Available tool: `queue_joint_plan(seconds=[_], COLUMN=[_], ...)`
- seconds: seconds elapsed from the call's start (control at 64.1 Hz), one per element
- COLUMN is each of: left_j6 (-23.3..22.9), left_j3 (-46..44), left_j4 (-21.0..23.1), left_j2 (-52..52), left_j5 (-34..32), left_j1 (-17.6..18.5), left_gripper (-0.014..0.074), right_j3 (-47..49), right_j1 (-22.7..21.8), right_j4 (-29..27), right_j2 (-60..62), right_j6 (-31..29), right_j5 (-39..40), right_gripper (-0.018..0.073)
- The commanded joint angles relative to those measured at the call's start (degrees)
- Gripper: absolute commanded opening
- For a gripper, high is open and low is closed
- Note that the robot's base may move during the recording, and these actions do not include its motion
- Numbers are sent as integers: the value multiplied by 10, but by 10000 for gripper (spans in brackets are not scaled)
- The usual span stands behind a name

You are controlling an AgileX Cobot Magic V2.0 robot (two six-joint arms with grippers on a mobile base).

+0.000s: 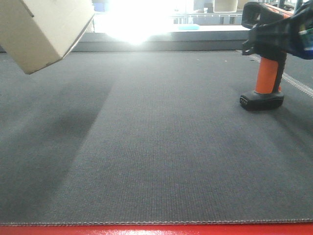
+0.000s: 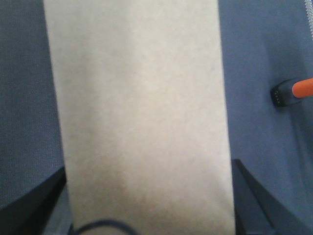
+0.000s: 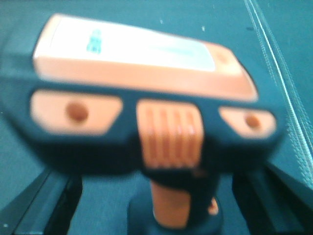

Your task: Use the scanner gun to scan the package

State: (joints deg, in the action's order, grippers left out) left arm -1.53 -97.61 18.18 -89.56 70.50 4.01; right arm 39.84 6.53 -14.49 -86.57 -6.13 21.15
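Observation:
A plain cardboard package (image 1: pixel 44 29) hangs tilted above the grey mat at the far left. It fills the left wrist view (image 2: pixel 142 112), where my left gripper (image 2: pixel 146 196) is shut on it, a dark finger against each side. The scanner gun (image 1: pixel 266 73), black with an orange handle, stands upright on its base at the far right. It also shows in the left wrist view (image 2: pixel 293 90). In the right wrist view its blurred head (image 3: pixel 146 98) lies just in front of my right gripper (image 3: pixel 156 196). The fingers stand wide apart either side of the handle, clear of it.
The grey mat (image 1: pixel 156 147) covers the table, with a red front edge (image 1: pixel 156 230). A white stitched seam (image 1: pixel 298 85) runs along the right side. A grey ledge (image 1: pixel 166 44) bounds the back, with strong glare behind it.

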Motion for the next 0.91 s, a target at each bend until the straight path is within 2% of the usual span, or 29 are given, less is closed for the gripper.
queue_joint_plan(seconds=[0.0,0.125,0.219,0.328,0.484,0.687,0.89], left_j6=[-1,-1,-1,-1,-1,15,28], left_j3=[-6,-6,-6,-6,-6,-6,-6], left_j4=[0,-37,-81,-131,-190,-204,-204], left_j2=[6,6,6,4,-14,-69,-122], left_j5=[-5,-5,-5,-5,-5,-5,-5], left_j1=[4,4,4,4,3,-17,-44], left_gripper=[-111,-111,-111,-111,-111,-111,-111], right_j3=[-17,-34,-42,-42,-42,-42,-42], right_j1=[-10,-27,-41,-60,-72,-72,-72], right_j4=[2,2,3,7,13,67,72], right_j2=[36,92,135,192,268,340,398], right_j6=[0,0,0,0,0,0,0], right_j5=[-22,-79,-116,-164,-196,-229,-241], right_gripper=[507,494,400,160,-170,-165,-165])
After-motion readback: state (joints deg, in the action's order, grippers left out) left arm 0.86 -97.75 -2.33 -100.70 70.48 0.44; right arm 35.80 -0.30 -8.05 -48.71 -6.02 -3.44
